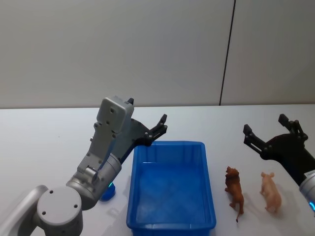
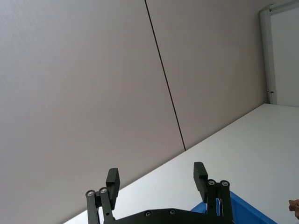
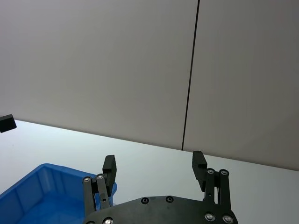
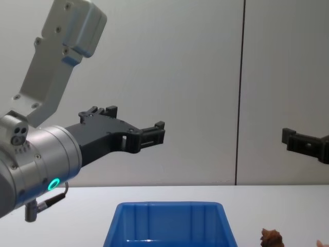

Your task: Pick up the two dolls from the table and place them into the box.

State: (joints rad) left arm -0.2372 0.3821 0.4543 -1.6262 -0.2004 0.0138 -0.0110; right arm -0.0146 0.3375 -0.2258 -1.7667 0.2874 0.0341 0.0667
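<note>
The blue box [image 1: 170,144] stands empty on the white table [image 1: 44,142], in front of me. To its right stand the two dolls: a reddish-brown one [image 1: 235,191] close to the box wall and a pale pink one [image 1: 270,192] further right. My left gripper [image 1: 147,114] hovers open above the box's far left corner, holding nothing. My right gripper [image 1: 265,124] hangs open and holding nothing in the air behind and above the dolls. Each wrist view shows its own fingers spread: left gripper [image 2: 156,176], right gripper [image 3: 154,162]. The chest view catches the brown doll's top [image 4: 271,237].
A pale grey panelled wall with a dark vertical seam [image 1: 226,54] rises behind the table. A small blue object [image 1: 108,192] lies under my left arm, beside the box. Bare tabletop stretches to the left and behind the box.
</note>
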